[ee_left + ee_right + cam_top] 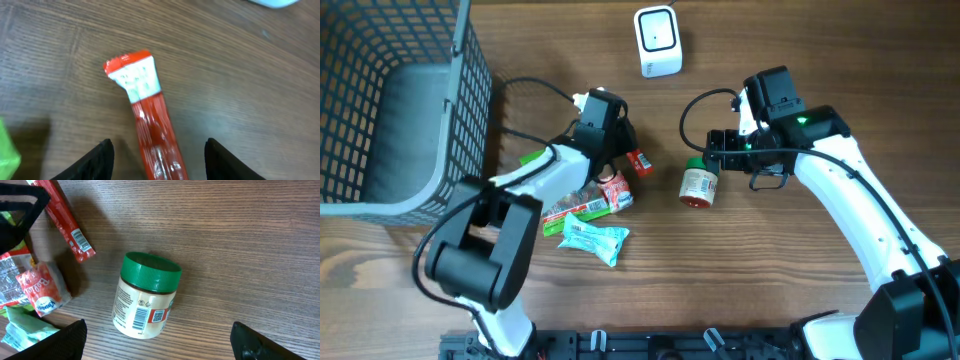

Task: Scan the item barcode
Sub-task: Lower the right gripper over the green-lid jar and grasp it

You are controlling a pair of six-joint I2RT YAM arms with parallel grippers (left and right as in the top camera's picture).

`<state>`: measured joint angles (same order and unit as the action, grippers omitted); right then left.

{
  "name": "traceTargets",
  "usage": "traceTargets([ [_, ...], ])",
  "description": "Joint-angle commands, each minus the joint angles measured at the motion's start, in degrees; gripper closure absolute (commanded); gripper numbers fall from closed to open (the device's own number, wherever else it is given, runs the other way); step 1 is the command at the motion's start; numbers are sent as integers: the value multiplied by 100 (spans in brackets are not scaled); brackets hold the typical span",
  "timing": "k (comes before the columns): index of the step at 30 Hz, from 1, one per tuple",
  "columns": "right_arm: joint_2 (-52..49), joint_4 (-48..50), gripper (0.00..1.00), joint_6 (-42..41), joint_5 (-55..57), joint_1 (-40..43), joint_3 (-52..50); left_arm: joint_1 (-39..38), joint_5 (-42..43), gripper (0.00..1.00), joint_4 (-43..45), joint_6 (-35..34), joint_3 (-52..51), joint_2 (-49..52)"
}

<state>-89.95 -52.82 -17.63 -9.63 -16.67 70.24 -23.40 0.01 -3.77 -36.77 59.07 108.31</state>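
Note:
A white barcode scanner (657,40) stands at the back of the table. A red stick packet (150,120) with a white printed end lies flat between the fingers of my left gripper (158,150). The jaws are open, with bare wood showing on both sides of the packet. From overhead this gripper (618,140) hangs over the packet (639,161). A green-lidded jar (145,297) lies on its side, barcode facing up. My right gripper (159,330) is open wide over the jar's base and touches nothing. Overhead it (717,155) sits just to the right of the jar (699,184).
A grey wire basket (390,110) fills the back left corner. Several snack packets lie in front of the left arm: a red-and-white one (615,190), a green-and-red bar (575,208), a teal one (595,238) and a green one (532,157).

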Motion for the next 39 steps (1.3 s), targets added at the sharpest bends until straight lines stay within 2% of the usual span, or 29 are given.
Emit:
traceTargets([
  [1, -59, 15, 8, 92, -26, 26, 68, -28, -111, 57, 107, -122, 11, 422],
  [2, -59, 13, 7, 96, -26, 26, 68, -83, -92, 70, 90, -122, 11, 505],
  [3, -59, 2, 4, 101, -26, 26, 68, -168, -96, 92, -46, -105, 11, 516],
  [4, -59, -4, 4, 107, -26, 26, 68, -201, -94, 96, -79, -101, 13, 501],
  [8, -59, -76, 3, 7, -26, 26, 68, -304, -94, 96, -706, -85, 17, 332],
  [9, -59, -81, 3, -57, -28, 26, 63, -319, -59, 95, -802, 133, 20, 291],
  [12, -59, -81, 3, -59, -28, 24, 57, -341, -50, 91, -1060, 691, 20, -107],
  [13, -59, -4, 0, -57, -33, 24, 57, -341, -48, 83, -1121, 815, 20, -374],
  [15, -59, 68, 0, -59, -59, 24, 57, -339, -48, 47, -1292, 833, 20, -710],
  [16, -59, 66, 0, -57, -79, 24, 57, -339, -48, 39, -1377, 964, 20, -820],
  [17, -59, 87, 0, -59, -76, 24, 57, -332, -52, 36, -1506, 1060, 20, -1099],
  [19, -59, 125, 0, -61, -76, 24, 57, -264, -55, 37, -1711, 1154, 28, -1541],
  [20, -59, 149, 0, -109, -72, 24, 57, -175, -52, 40, -1917, 1432, 31, -1937],
  [22, -59, 164, 0, -400, -70, 24, 57, -20, -59, 39, -2308, 1871, 31, -2400],
  [23, -61, 160, 0, -675, -70, 24, 50, 157, -94, 32, -2638, 1882, 28, -2653],
  [25, -61, 275, 0, -988, -70, 24, -39, 439, -96, 7, -3071, 1880, 28, -2747],
  [26, -63, 367, 1, -1078, -70, 24, -107, 540, -96, 0, -3217, 1875, 28, -2734],
  [30, -66, 658, 1, -1567, -52, 13, -498, 756, -96, 0, -3663, 1856, 17, -2675],
  [39, -426, 949, 1, -1534, 94, -149, -688, 754, -94, 0, -3659, 1856, 17, -2675],
])
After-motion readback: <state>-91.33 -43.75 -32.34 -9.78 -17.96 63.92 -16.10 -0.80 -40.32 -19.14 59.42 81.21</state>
